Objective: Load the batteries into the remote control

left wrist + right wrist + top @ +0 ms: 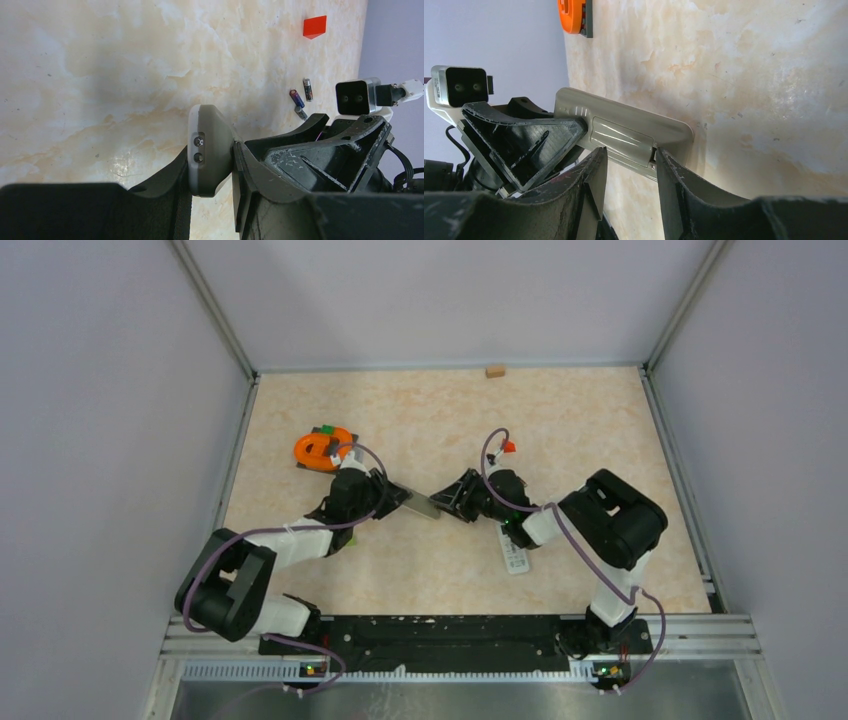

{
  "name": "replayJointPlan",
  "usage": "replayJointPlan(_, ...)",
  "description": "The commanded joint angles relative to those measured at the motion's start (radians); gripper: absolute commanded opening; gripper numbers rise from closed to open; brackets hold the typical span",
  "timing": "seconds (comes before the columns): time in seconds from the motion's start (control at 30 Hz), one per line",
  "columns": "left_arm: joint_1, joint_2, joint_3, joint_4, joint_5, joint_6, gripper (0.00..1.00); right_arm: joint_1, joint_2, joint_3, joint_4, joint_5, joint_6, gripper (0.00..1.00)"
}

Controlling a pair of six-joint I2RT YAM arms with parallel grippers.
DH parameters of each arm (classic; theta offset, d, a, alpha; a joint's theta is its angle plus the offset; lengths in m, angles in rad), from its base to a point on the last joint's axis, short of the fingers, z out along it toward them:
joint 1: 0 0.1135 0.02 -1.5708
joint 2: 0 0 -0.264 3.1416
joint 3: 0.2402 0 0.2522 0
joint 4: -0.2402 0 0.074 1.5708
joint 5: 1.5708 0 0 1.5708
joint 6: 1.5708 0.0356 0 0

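The grey remote control (422,506) is held off the table between the two arms. My left gripper (398,495) is shut on one end of it; in the left wrist view the remote's rounded end (207,150) sits clamped between the fingers (250,170). My right gripper (629,160) faces the remote's back, jaws apart. Its fingertips (596,167) rest against the battery cover (624,132), one tip at the cover's end notch. Three batteries (298,98) lie loose on the table beyond the right gripper, one with a blue body.
A white remote-like bar (514,556) lies under the right arm. An orange ring object (322,448) sits behind the left gripper. A red wedge block (314,26) lies near the batteries. A small wooden block (494,370) rests at the back wall.
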Motion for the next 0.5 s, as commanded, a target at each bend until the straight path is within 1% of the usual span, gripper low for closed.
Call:
replayJointPlan(0.0,-0.001,0.071,-0.052,-0.23,-0.063,0.082,0.0,0.018,0.024,0.027,-0.009,-0.024,0.007,0.42)
replayJointPlan(0.1,-0.001,0.073,-0.051,-0.224,-0.058,0.075,0.0,0.018,0.038,0.025,0.017,-0.027,0.011,0.42)
replayJointPlan(0.47,-0.007,0.085,-0.076,-0.19,-0.03,0.046,0.0,0.02,0.091,-0.008,0.28,-0.016,0.049,0.42)
